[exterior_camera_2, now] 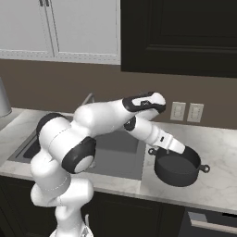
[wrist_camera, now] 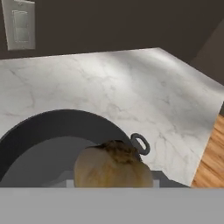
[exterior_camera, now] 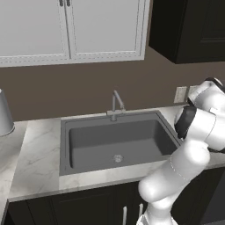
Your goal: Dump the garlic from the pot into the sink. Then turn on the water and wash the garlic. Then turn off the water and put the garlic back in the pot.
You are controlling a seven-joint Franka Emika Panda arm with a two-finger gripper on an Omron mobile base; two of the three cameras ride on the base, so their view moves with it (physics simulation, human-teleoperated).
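End effector (exterior_camera_2: pixel 179 150) closed on the garlic (wrist_camera: pixel 113 168), sitting at the back rim of the pot (exterior_camera_2: pixel 177 169), just over its opening. Hand view: garlic hangs above the pot's dark interior, close to one loop handle (wrist_camera: pixel 141 143). Pot stands upright on the marble desk (exterior_camera_2: pixel 217 152), just right of the sink (exterior_camera: pixel 118 140). Faucet (exterior_camera: pixel 116 105) at the sink's back edge; drain (exterior_camera: pixel 117 157) in the basin floor. Wall outlets (exterior_camera_2: pixel 186 111) behind the pot.
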